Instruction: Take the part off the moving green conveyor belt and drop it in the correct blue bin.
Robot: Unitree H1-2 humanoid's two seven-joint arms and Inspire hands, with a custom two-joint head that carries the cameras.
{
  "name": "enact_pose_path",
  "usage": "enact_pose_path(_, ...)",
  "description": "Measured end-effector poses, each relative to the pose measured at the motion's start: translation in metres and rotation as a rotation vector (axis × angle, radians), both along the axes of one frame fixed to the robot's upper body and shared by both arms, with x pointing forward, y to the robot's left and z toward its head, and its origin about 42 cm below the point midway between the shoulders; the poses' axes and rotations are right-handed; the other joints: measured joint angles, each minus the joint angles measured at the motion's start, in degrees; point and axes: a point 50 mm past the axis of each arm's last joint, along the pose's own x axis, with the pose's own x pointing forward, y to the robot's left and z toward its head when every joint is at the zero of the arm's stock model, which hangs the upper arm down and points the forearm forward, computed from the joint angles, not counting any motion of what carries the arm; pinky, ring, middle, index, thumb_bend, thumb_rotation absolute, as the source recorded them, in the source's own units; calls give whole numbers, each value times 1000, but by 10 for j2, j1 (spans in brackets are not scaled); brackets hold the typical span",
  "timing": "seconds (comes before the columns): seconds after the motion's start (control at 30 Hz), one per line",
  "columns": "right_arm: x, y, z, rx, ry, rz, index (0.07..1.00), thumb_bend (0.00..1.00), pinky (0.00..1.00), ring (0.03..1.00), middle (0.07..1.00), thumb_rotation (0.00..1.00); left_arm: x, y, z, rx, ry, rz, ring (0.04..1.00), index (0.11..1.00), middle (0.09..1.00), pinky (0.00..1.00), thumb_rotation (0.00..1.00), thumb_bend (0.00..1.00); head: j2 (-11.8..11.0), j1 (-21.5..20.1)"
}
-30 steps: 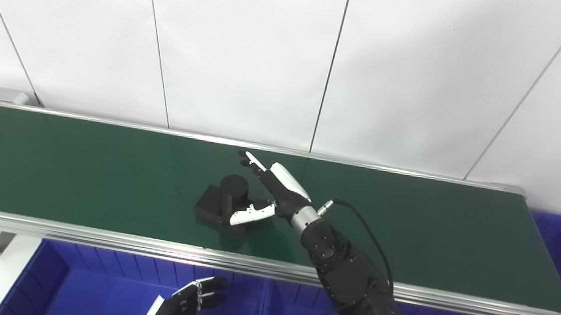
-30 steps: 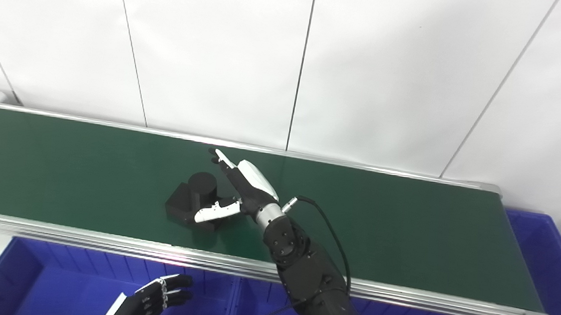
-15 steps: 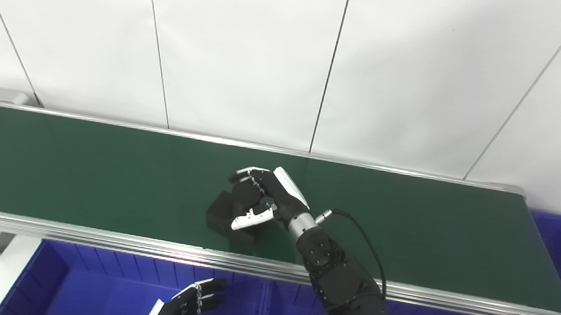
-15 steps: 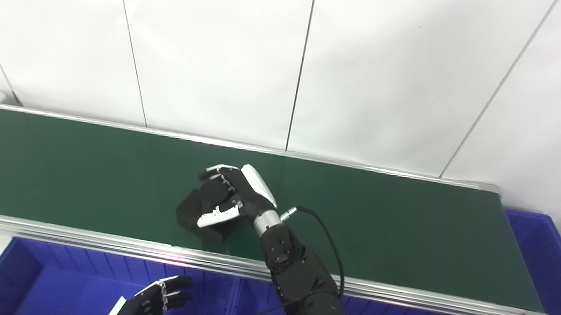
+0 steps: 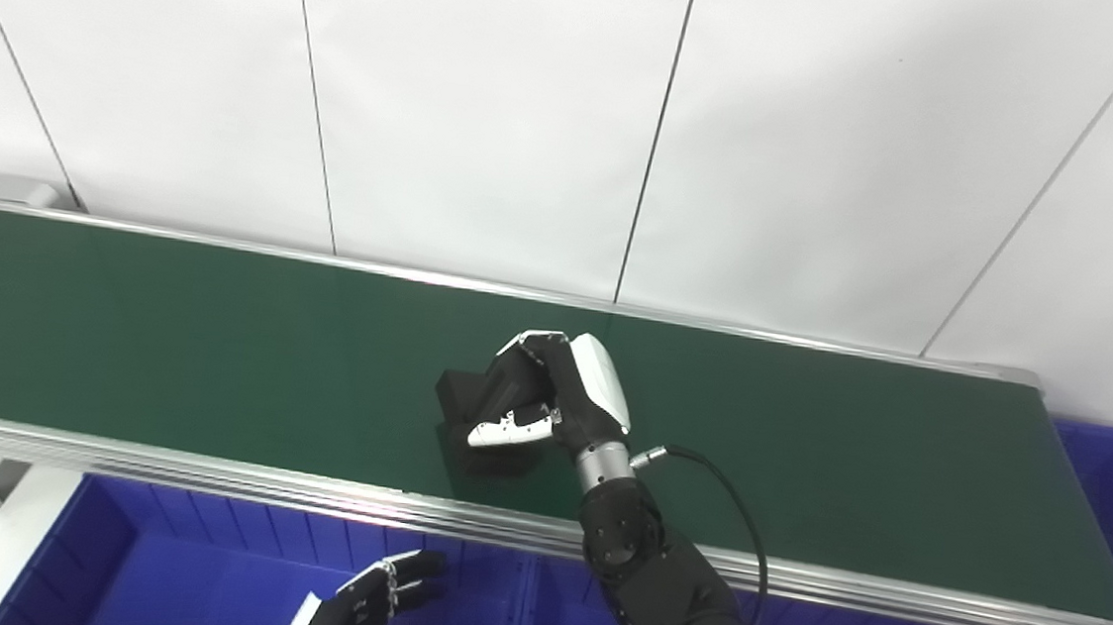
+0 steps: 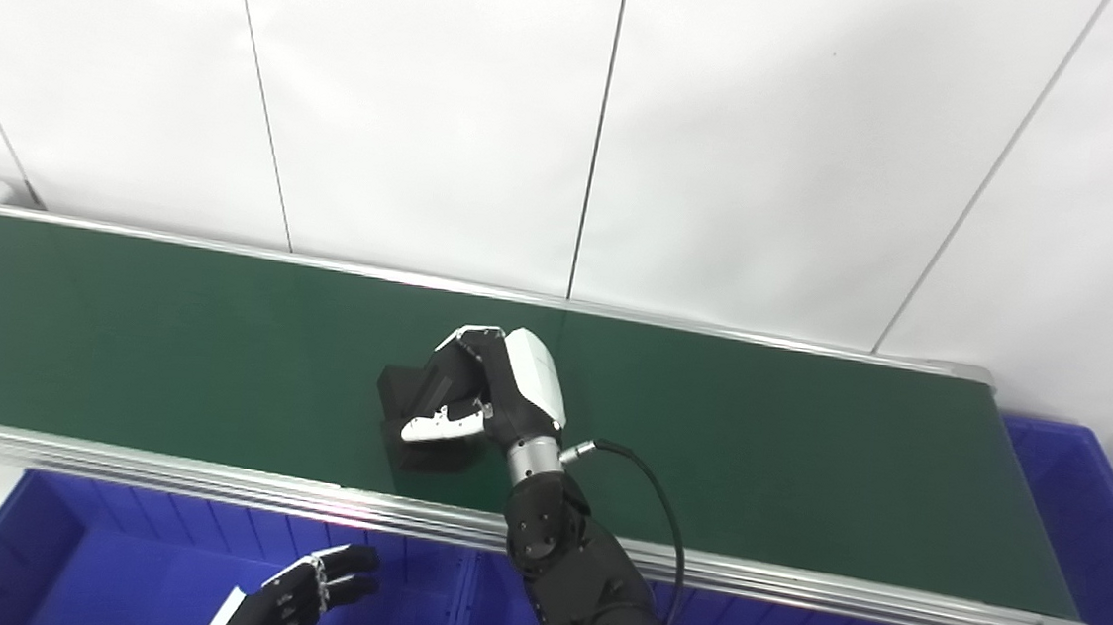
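The right hand (image 5: 565, 393) has its fingers and thumb wrapped around the black part (image 5: 485, 398), mid-width on the green conveyor belt (image 5: 167, 341). Bare belt stretches both ways. The left hand (image 6: 301, 595) hangs with fingers loosely spread over the blue bin (image 6: 100, 565).

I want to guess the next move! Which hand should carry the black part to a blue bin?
The right hand, probably. Its fingers are wrapped around the black part on the green belt. The left hand hangs low over a blue bin, holding nothing.
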Motion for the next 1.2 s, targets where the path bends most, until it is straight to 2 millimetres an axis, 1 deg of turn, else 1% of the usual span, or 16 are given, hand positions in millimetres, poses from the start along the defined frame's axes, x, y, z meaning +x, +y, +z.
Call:
enact_pose_path(0.07, -2, 0, 0, 4, -18, 3, 106, 621, 54, 80, 105, 0, 0, 0, -3, -2, 10, 0, 746, 762, 803, 867, 0, 560, -1, -3)
enact_pose_path(0.2, -5, -3, 5, 33, -66, -12, 109, 642, 57, 83, 109, 0, 1, 1, -6, -4, 19, -1, 743, 758, 804, 874, 0, 560, 0, -10)
enact_pose_path(0.3, -6, -8, 12, 57, -115, -21, 115, 613, 57, 85, 114, 0, 4, 2, -4, -2, 12, 0, 742, 757, 800, 864, 0, 569, -3, -18)
enact_pose_path(0.4, -11, -17, 22, 102, -181, -26, 112, 597, 54, 83, 113, 0, 9, 4, -6, 5, 13, -2, 740, 757, 791, 856, 0, 576, -4, -25)
enact_pose_path(0.53, -23, -30, 36, 164, -265, -22, 104, 582, 56, 85, 112, 0, 11, 6, -7, 9, 15, -1, 735, 756, 780, 833, 0, 582, -5, -29)
enact_pose_path(0.6, -33, -38, 41, 192, -301, -18, 107, 577, 53, 85, 114, 0, 13, 6, -7, 10, 12, -1, 732, 759, 779, 822, 0, 581, -3, -45)
enact_pose_path(0.63, -40, -42, 44, 207, -320, -15, 109, 575, 51, 84, 114, 0, 13, 7, -7, 11, 12, -2, 732, 761, 780, 818, 0, 579, -3, -45)
enact_pose_path(0.77, -73, -57, 57, 247, -387, -15, 108, 576, 48, 79, 109, 0, 13, 9, -6, 15, 11, -11, 730, 763, 784, 802, 0, 581, 3, -60)
enact_pose_path(0.83, -88, -66, 58, 253, -380, -22, 111, 590, 56, 87, 115, 0, 13, 11, -5, 15, 8, -17, 731, 758, 783, 811, 0, 586, 4, -62)
enact_pose_path(0.9, -100, -75, 54, 247, -370, -28, 115, 597, 63, 95, 122, 0, 14, 14, -5, 20, 5, -17, 734, 758, 785, 823, 0, 582, 7, -68)
enact_pose_path(0.93, -105, -79, 49, 234, -355, -31, 117, 600, 69, 100, 127, 0, 14, 15, -5, 20, 5, -16, 737, 759, 787, 830, 0, 578, 11, -76)
enact_pose_path(1.0, -119, -91, 40, 213, -331, -39, 115, 596, 71, 102, 127, 0, 14, 16, -3, 11, 2, -16, 741, 759, 790, 846, 0, 569, 11, -76)
enact_pose_path(1.07, -136, -100, 31, 205, -307, -57, 113, 592, 70, 102, 126, 0, 14, 16, -1, 8, -5, -15, 744, 759, 792, 850, 0, 564, 26, -88)
enact_pose_path(1.1, -147, -105, 21, 198, -274, -69, 116, 598, 71, 104, 130, 0, 13, 16, 1, 0, -8, -10, 749, 761, 795, 846, 0, 565, 34, -91)
enact_pose_path(1.17, -160, -112, 9, 191, -232, -96, 117, 610, 68, 103, 129, 0, 13, 15, 1, -5, -7, -17, 744, 755, 785, 842, 0, 574, 41, -95)
enact_pose_path(1.2, -170, -119, 2, 195, -207, -123, 117, 610, 68, 103, 129, 0, 13, 13, 2, -7, -7, -28, 743, 755, 785, 841, 0, 575, 41, -95)
